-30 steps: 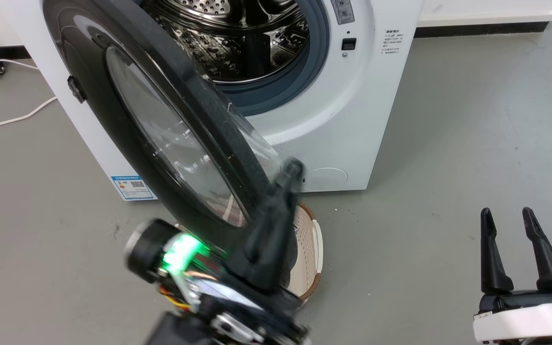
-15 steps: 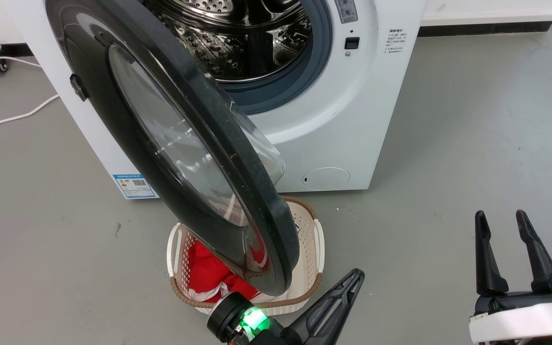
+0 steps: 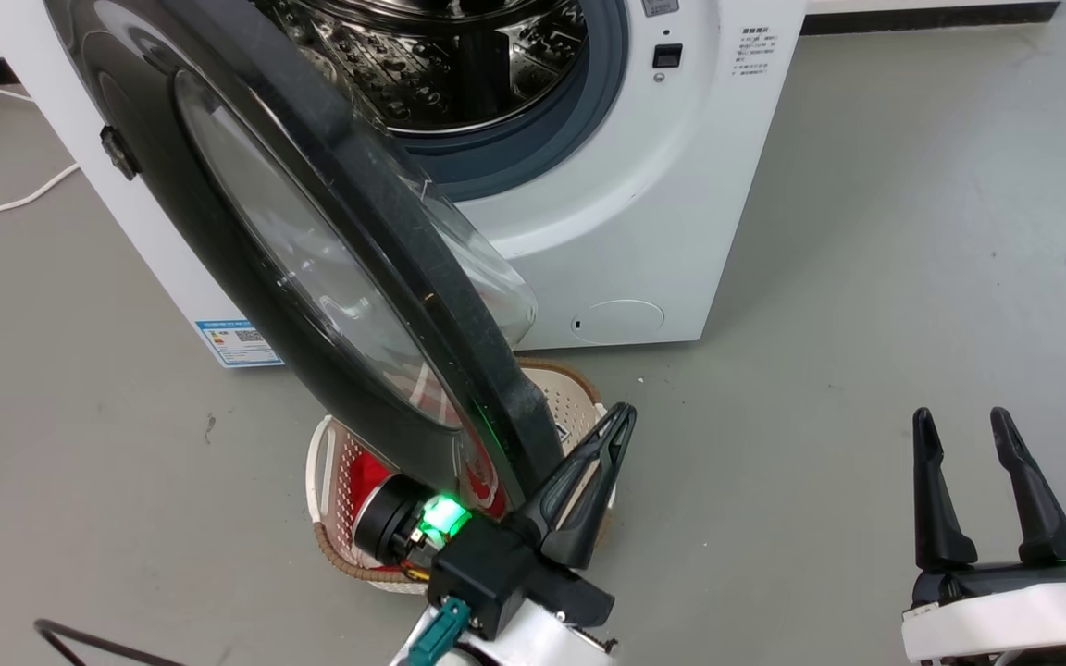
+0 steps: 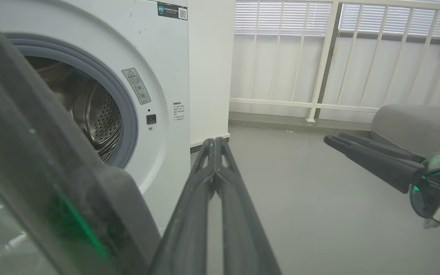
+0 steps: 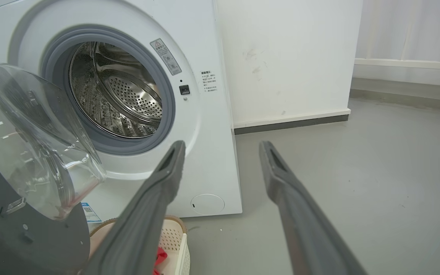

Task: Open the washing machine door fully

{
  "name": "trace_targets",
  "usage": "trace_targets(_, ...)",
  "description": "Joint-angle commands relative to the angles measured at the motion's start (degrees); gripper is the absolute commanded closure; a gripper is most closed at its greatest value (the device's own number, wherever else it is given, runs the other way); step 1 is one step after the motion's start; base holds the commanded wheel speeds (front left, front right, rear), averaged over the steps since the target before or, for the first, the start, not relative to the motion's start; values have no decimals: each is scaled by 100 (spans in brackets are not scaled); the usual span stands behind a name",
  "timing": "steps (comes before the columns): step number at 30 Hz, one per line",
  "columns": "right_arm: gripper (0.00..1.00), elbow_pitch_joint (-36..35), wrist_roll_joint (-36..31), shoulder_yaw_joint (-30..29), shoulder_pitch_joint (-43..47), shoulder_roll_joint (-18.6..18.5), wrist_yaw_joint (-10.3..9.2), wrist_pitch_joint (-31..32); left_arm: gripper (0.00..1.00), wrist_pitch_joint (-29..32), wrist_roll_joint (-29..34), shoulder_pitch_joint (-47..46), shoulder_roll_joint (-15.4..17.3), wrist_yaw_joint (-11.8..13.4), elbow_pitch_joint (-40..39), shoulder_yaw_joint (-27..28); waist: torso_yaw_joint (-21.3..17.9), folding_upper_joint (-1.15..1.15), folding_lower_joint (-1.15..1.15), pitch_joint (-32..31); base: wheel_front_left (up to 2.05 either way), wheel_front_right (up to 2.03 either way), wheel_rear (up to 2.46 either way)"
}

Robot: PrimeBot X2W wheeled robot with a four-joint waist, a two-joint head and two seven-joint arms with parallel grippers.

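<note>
We see door (image 3: pixel 311 268) swung about halfway out from machine (image 3: pixel 644 213), hanging over basket (image 3: pixel 563 400). Left gripper (image 3: pixel 623 418) has its fingers pressed together, holding nothing, just beside door's lower rim. Right gripper (image 3: pixel 959 424) has its fingers spread, empty, well apart from door.

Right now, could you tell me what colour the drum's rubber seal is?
The seal is blue-grey; right wrist view.
</note>
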Motion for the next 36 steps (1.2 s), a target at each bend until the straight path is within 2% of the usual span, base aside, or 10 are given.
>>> trace_targets(1,0,32,26,15,-99,19,-4,-19,100,-1,-32,-85,-17,28,49,21,-20,0,0,10,0,0,0)
trace_targets(13,0,156,123,50,-122,19,-4,-73,100,120,-260,-316,-63,388,414,161,-53,0,0,49,0,0,0)
trace_targets(24,0,243,109,115,-173,18,-4,-87,100,288,-271,-70,144,696,177,376,14,0,0,52,0,0,0)
trace_targets(36,0,99,0,128,13,17,-4,-56,100,382,-354,636,437,949,-337,471,422,0,0,-131,0,0,0)
